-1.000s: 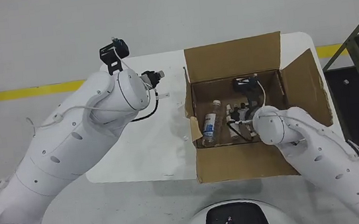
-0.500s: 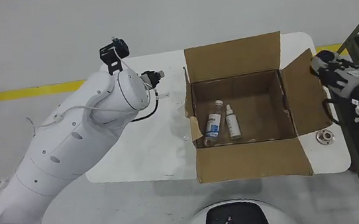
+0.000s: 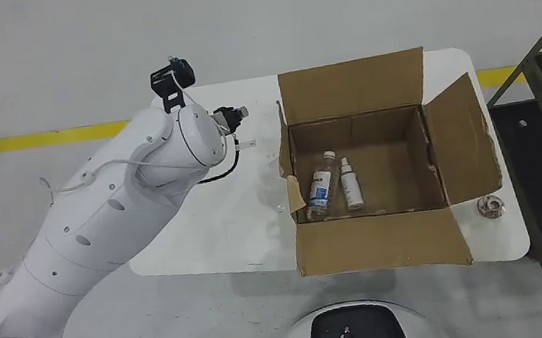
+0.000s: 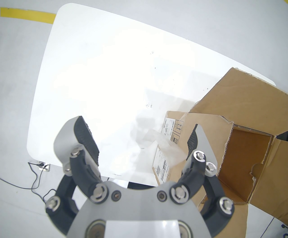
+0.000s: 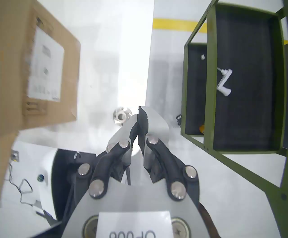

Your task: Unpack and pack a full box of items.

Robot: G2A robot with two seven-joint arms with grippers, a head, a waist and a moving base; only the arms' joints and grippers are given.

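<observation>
Cardboard box (image 3: 352,87), brown, flaps spread open on tabletop (image 3: 243,235), two bottles (image 3: 322,185) lying inside. My left fingers (image 4: 86,137) gape apart; my right fingers (image 5: 142,126) pressed together, empty.

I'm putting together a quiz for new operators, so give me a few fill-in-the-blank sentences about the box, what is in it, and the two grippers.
The number of bottles lying in the box is ___.
The small round metal part lies not in the box but on the ___.
The left gripper is open, while the right gripper is ___.
Missing words: two; table; shut.
</observation>
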